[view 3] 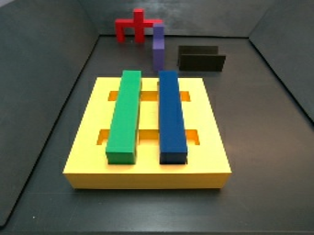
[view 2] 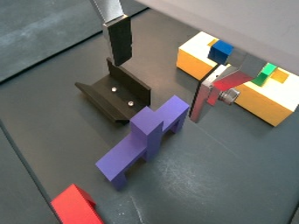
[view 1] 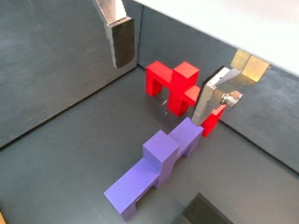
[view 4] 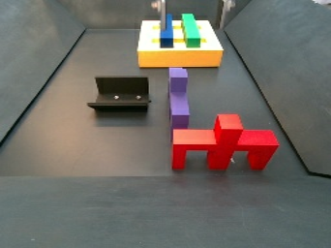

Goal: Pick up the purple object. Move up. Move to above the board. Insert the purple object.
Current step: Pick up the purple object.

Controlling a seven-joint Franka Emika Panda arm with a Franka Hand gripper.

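The purple object (view 1: 158,166) stands on the dark floor between the red piece and the fixture; it also shows in the second wrist view (view 2: 142,140) and in both side views (view 3: 159,41) (view 4: 179,95). My gripper (view 1: 170,70) is open and empty, well above the floor, with its jaws spread wide over the purple object's far end (view 2: 163,70). One finger (view 1: 121,39) hangs free, and the second finger (view 2: 211,96) shows near the board. The yellow board (view 3: 86,138) carries a long green bar (view 3: 125,110) and a long blue bar (view 3: 172,110); it also shows in a side view (view 4: 149,53).
A red piece (view 4: 223,145) stands beside the purple object (view 1: 173,80). The dark fixture (view 4: 119,94) stands on its other side (view 2: 114,94). Grey walls enclose the floor.
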